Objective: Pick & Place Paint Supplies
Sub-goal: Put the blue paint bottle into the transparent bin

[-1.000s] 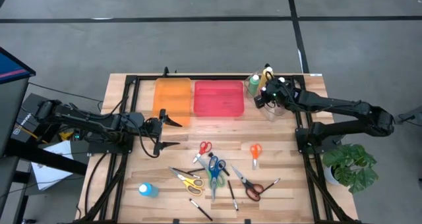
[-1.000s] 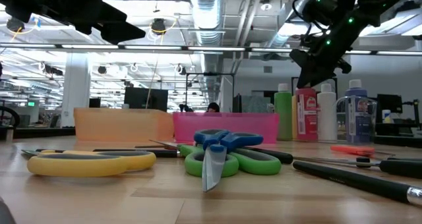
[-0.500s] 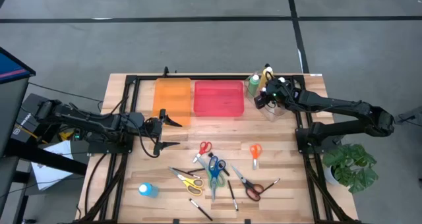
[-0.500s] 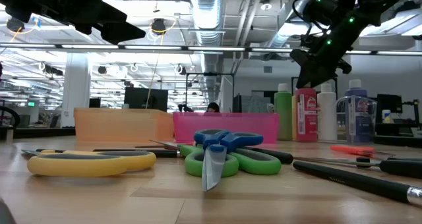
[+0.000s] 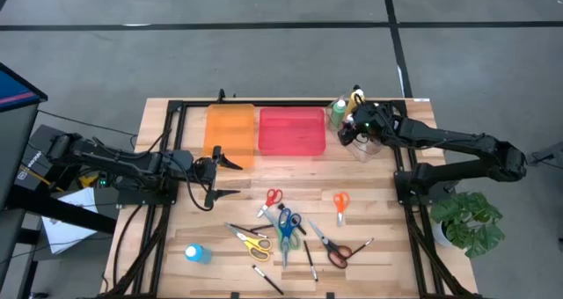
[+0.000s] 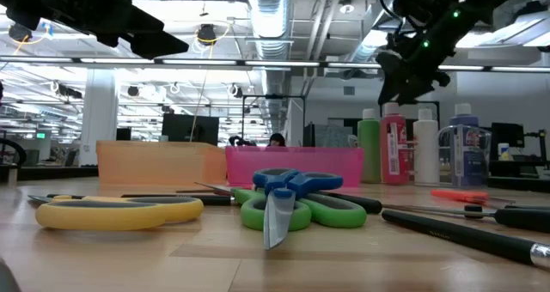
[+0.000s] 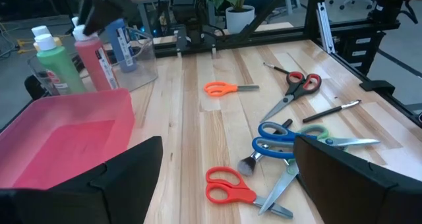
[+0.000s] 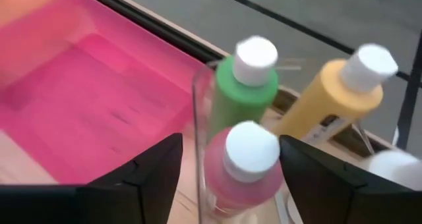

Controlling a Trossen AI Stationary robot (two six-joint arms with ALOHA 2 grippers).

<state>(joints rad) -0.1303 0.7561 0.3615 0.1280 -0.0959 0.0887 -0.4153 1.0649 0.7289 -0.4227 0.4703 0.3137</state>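
High view: the right gripper (image 5: 350,132) hovers over the bottle cluster at the table's 1 o'clock corner, beside the pink tray (image 5: 291,130); the left gripper (image 5: 225,177) waits open by the orange tray (image 5: 230,134).

Low view: the pink bottle (image 6: 394,148) stands upright on the table, directly below the right gripper.

Right wrist view: the fingers (image 8: 151,168) are spread, holding nothing, and the pink bottle's cap lies between them, probably just released.

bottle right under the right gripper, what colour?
Pink bottle with a white cap; right wrist view shows it best.
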